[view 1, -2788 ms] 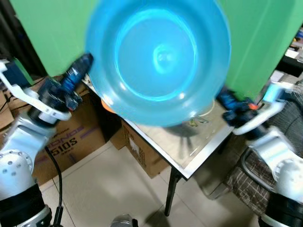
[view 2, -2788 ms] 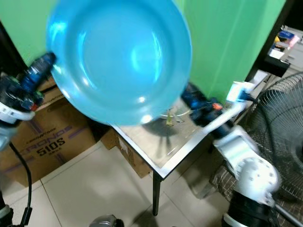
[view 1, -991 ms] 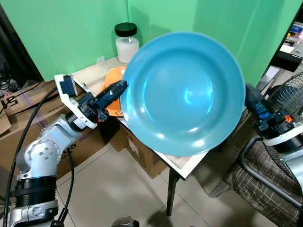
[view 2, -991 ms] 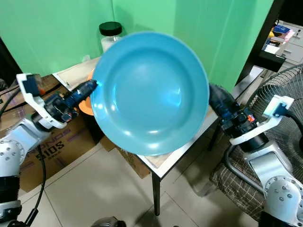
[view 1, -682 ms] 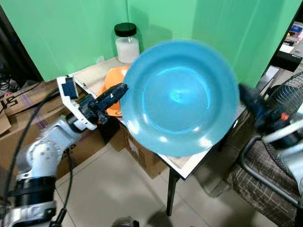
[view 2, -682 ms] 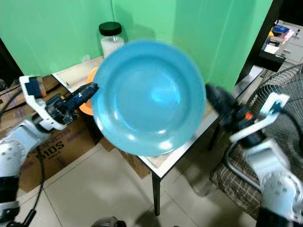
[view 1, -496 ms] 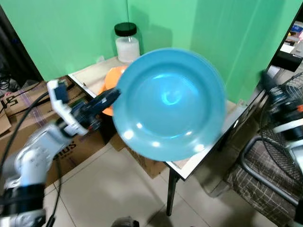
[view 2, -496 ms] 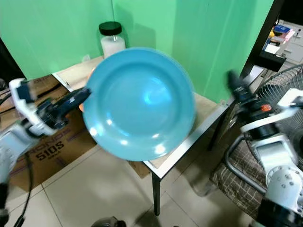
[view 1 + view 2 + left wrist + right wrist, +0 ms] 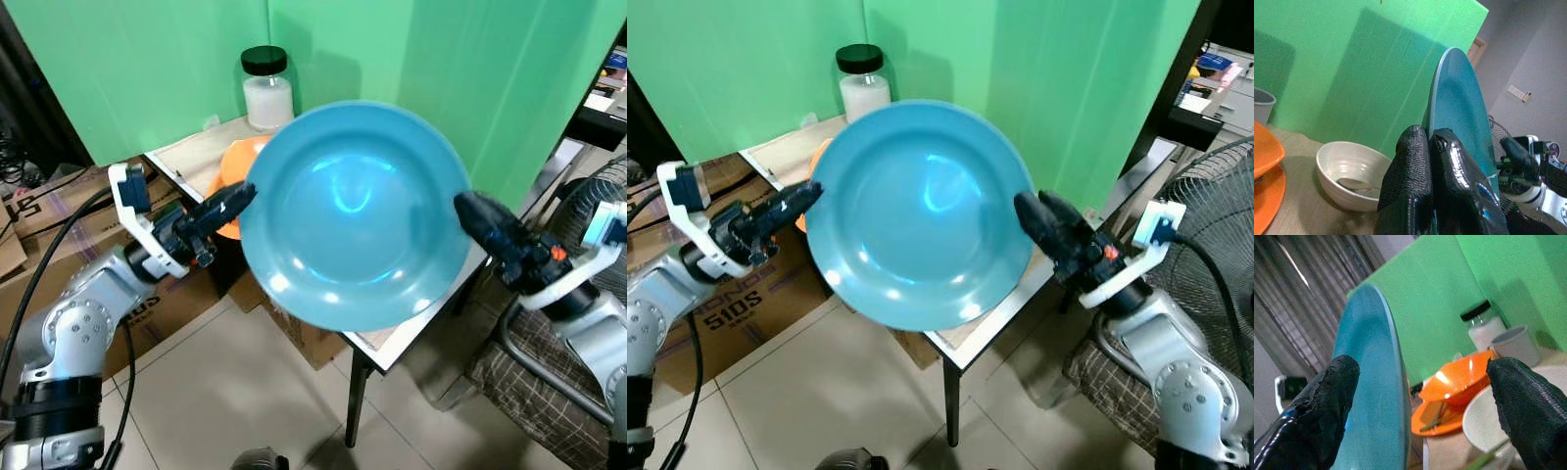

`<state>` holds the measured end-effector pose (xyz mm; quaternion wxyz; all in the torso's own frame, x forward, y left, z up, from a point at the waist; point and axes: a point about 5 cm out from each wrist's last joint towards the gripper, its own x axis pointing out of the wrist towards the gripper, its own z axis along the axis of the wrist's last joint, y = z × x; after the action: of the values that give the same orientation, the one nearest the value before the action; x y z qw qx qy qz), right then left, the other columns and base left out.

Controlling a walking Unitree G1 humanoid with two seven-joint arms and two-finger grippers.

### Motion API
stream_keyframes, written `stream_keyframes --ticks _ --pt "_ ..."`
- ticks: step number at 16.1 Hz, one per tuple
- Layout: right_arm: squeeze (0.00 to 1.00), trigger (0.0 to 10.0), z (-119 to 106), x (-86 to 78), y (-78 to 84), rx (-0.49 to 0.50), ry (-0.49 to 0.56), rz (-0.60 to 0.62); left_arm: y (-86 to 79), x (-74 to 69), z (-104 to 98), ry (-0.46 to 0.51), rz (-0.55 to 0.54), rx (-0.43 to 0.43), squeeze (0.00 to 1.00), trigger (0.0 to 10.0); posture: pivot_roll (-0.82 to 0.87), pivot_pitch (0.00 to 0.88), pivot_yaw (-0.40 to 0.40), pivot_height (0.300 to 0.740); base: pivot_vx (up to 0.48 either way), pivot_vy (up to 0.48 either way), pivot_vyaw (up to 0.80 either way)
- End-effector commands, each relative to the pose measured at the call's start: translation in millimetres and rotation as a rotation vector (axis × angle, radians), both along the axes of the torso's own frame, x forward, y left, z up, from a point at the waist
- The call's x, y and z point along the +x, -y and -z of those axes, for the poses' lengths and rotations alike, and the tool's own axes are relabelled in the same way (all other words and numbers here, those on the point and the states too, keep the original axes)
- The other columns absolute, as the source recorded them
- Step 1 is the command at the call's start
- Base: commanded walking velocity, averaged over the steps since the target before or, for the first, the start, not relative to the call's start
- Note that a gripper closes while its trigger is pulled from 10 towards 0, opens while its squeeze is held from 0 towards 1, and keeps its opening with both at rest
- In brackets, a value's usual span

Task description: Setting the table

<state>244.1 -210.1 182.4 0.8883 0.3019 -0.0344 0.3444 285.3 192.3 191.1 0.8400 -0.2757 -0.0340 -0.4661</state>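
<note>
I hold the blue plate (image 9: 355,215) up in front of the head camera, tilted with its hollow face toward me, above the near edge of the table (image 9: 392,345). The left gripper (image 9: 235,199) pinches the plate's left rim; the left wrist view shows both fingers (image 9: 1415,196) pressed together on the rim's edge. The right gripper (image 9: 1034,217) sits at the right rim with its fingers spread wide, one on either side of the plate, not visibly clamped; the right wrist view shows a broad gap between them.

Behind the plate the table carries an orange bowl (image 9: 1462,379) on an orange plate (image 9: 1442,421), a white bowl (image 9: 1352,171) with a spoon in it, a grey cup (image 9: 1513,345), and a black-lidded jar (image 9: 266,88) at the far left. A fan (image 9: 1215,211) stands to the right.

To do this step well, I judge that I should:
- bring the right fingers onto the rim before moving, so the load is shared;
- level the plate, then lower it onto bare tabletop, well apart from the white bowl and orange stack;
- release only once the base rests flat.

The plate blocks my view of the landing spot, so I would rely on the wrist cameras.
</note>
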Motion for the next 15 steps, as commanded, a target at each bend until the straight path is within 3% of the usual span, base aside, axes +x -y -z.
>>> stream_keyframes --ticks 1,2,4,5,15 --pt "0.00 10.0 -2.5 -2.0 -4.4 -0.037 0.016 -0.029 1.9 1.5 -4.2 0.026 0.014 0.006 0.00 0.0 0.01 0.000 0.066 0.740 0.000 0.000 0.00" --pt "0.00 10.0 1.1 -3.3 -6.3 -0.077 0.003 -0.035 2.7 2.2 -4.7 0.028 0.018 0.005 0.00 0.0 0.01 0.000 0.066 0.740 0.000 0.000 0.00" --pt "0.00 2.5 10.9 -2.7 -7.8 -0.119 -0.039 -0.033 5.9 2.0 -7.6 0.039 0.033 0.001 0.00 0.0 0.01 0.000 0.066 0.740 0.000 0.000 0.00" --pt "0.00 0.0 14.9 -1.7 -7.6 -0.123 -0.059 -0.023 7.3 1.2 -9.1 0.045 0.041 0.003 0.00 0.0 0.01 0.000 0.065 0.740 0.000 0.000 0.00" --pt "0.00 0.0 23.9 1.0 -15.5 -0.184 -0.086 -0.038 7.1 2.0 -11.4 0.058 0.032 0.005 0.00 0.0 0.02 0.000 0.061 0.740 0.000 0.000 0.00"
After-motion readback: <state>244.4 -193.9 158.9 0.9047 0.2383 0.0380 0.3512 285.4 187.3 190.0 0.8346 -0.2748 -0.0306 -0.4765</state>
